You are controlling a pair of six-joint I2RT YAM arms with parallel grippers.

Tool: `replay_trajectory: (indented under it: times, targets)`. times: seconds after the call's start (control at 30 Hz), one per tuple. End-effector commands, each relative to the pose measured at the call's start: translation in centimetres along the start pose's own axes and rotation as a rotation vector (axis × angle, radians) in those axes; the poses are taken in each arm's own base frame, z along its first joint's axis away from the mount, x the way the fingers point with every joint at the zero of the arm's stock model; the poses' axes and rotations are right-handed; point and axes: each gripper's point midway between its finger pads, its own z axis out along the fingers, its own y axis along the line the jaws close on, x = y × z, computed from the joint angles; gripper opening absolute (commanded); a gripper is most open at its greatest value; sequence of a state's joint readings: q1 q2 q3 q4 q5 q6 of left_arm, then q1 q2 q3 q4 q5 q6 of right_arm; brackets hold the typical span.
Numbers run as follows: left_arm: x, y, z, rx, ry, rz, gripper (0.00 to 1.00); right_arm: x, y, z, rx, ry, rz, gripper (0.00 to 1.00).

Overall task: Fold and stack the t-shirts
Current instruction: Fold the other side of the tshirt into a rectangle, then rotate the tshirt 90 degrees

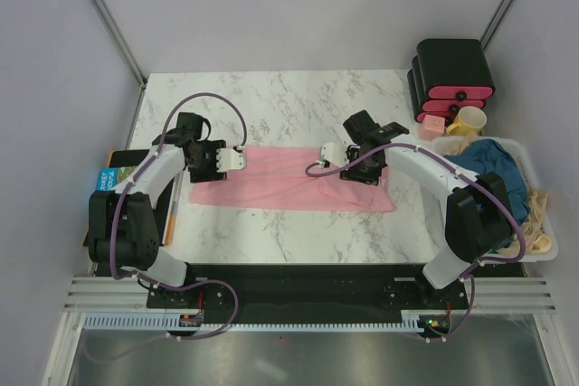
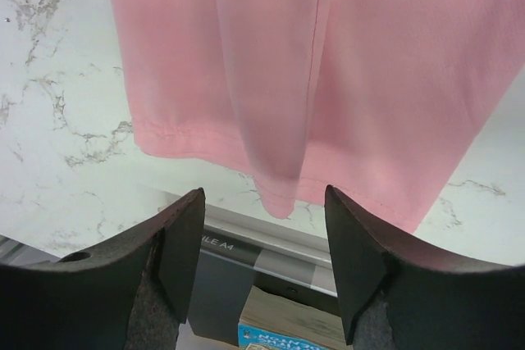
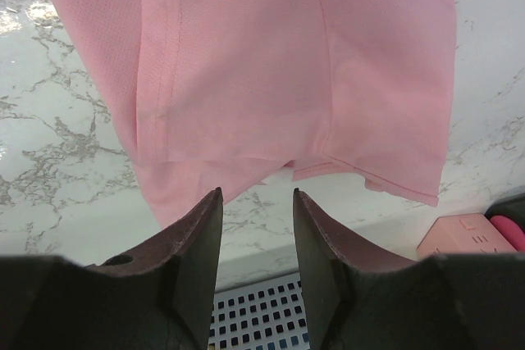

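– Left hand (image 1: 242,159), how does it stand?
– Spread, pinching nothing, over the left end of the pink t-shirt (image 1: 289,185), which lies flat in a long band on the table (image 1: 271,101).
– And the right hand (image 1: 327,153)?
– Spread too, nothing between its fingers, above the band's right end.
– The teal-blue t-shirt (image 1: 493,169)?
– Bunched in the white basket (image 1: 536,162) at the table's right edge.

Looking down from high above the near edge over the whole counter (image 1: 298,97). Peering closely past the left tool (image 2: 262,194) and right tool (image 3: 257,196) at opposite ends of the pink t-shirt (image 1: 289,183), also showing overhead.
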State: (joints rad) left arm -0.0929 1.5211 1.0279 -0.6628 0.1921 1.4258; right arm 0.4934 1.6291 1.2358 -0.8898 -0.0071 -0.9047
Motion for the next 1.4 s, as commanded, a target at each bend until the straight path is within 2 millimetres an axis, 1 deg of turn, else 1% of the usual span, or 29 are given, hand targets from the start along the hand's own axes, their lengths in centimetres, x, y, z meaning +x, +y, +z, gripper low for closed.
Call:
replay_trajectory:
  times: [0.0, 0.07, 0.17, 0.2, 0.23, 0.3, 0.33, 0.37, 0.43, 0.47, 0.5, 0.57, 0.6, 0.67, 0.7, 0.77, 0.8, 0.83, 0.87, 0.97, 1.0, 1.07, 1.1, 1.13, 1.2, 1.3, 1.37]
  targets:
    - [-1.0, 1.4, -1.8, -0.026, -0.03, 0.025, 0.67, -0.9, -0.5, -0.8, 0.025, -0.044, 0.003, 0.47]
    - [-1.0, 1.8, -2.0, -0.034, -0.027, 0.02, 0.66, -0.8, -0.5, -0.7, 0.026, -0.041, 0.0, 0.47]
    - [-0.7, 4.2, -1.6, -0.116, -0.007, -0.042, 0.66, -0.8, -0.8, -0.5, 0.045, -0.046, 0.009, 0.47]
    - [0.0, 4.8, -1.0, -0.148, 0.023, -0.1, 0.66, -0.8, -0.9, -0.2, 0.051, -0.048, 0.032, 0.47]
    - [0.3, 6.9, -0.9, -0.239, 0.03, -0.114, 0.65, -1.3, -1.8, -0.1, 0.089, -0.069, 0.056, 0.47]
    - [0.9, 7.8, -0.2, -0.279, 0.051, -0.164, 0.65, -0.9, -3.2, 0.3, 0.151, -0.059, 0.142, 0.47]
    - [1.1, 8.1, 0.7, -0.285, 0.057, -0.178, 0.65, -1.2, -4.4, 0.4, 0.186, -0.078, 0.176, 0.47]
    - [1.0, 8.5, 0.8, -0.292, 0.053, -0.206, 0.65, -0.6, -5.3, 0.8, 0.196, -0.075, 0.228, 0.46]
    - [1.2, 8.9, 1.7, -0.294, 0.062, -0.238, 0.63, -0.8, -7.4, 0.4, 0.23, -0.118, 0.336, 0.45]
    - [1.2, 9.5, 1.7, -0.312, 0.061, -0.252, 0.62, 0.3, -8.6, 0.8, 0.233, -0.115, 0.403, 0.44]
    - [1.4, 9.7, 1.9, -0.319, 0.069, -0.259, 0.62, 0.2, -10.3, 0.1, 0.259, -0.141, 0.446, 0.44]
    - [1.4, 10.1, 2.2, -0.325, 0.07, -0.276, 0.62, 1.6, -11.8, 0.4, 0.24, -0.168, 0.562, 0.44]
    - [1.4, 10.2, 2.3, -0.327, 0.068, -0.277, 0.62, 1.6, -12.9, -0.1, 0.248, -0.195, 0.588, 0.44]
    - [1.3, 10.2, 2.6, -0.325, 0.069, -0.276, 0.62, 2.4, -13.4, 0.2, 0.21, -0.217, 0.65, 0.45]
    - [1.4, 10.2, 2.7, -0.328, 0.077, -0.276, 0.62, 2.5, -13.9, 0.0, 0.205, -0.231, 0.663, 0.45]
    - [1.3, 10.4, 2.8, -0.339, 0.078, -0.273, 0.63, 3.0, -13.8, 0.3, 0.159, -0.25, 0.69, 0.45]
    - [1.5, 10.3, 2.9, -0.336, 0.083, -0.274, 0.62, 3.1, -14.0, -0.1, 0.153, -0.26, 0.69, 0.45]
    - [1.5, 10.3, 3.0, -0.338, 0.083, -0.274, 0.62, 3.4, -13.9, 0.0, 0.144, -0.257, 0.693, 0.45]
    - [1.4, 10.4, 3.0, -0.339, 0.082, -0.275, 0.62, 3.9, -14.1, -0.2, 0.149, -0.258, 0.67, 0.45]
    - [1.4, 10.4, 3.1, -0.339, 0.081, -0.277, 0.62, 4.7, -13.5, -0.2, 0.151, -0.232, 0.62, 0.46]
    - [1.3, 10.4, 3.2, -0.339, 0.08, -0.277, 0.62, 5.1, -12.8, 0.3, 0.135, -0.22, 0.585, 0.45]
    - [1.3, 10.6, 3.3, -0.343, 0.077, -0.278, 0.62, 5.1, -12.0, 0.3, 0.121, -0.221, 0.551, 0.46]
    - [1.2, 10.6, 3.4, -0.344, 0.076, -0.28, 0.62, 5.4, -11.3, 0.8, 0.103, -0.213, 0.527, 0.46]
    - [1.1, 10.7, 3.8, -0.342, 0.076, -0.279, 0.62, 5.5, -11.0, 0.9, 0.099, -0.208, 0.516, 0.46]
    - [1.3, 10.8, 3.8, -0.351, 0.093, -0.287, 0.62, 6.0, -10.1, 1.5, 0.079, -0.191, 0.504, 0.46]
    - [1.2, 11.1, 4.1, -0.362, 0.096, -0.286, 0.62, 6.2, -9.5, 2.1, 0.061, -0.183, 0.496, 0.46]
    - [0.9, 11.5, 4.3, -0.373, 0.097, -0.285, 0.62, 6.5, -9.5, 2.3, 0.065, -0.18, 0.497, 0.46]
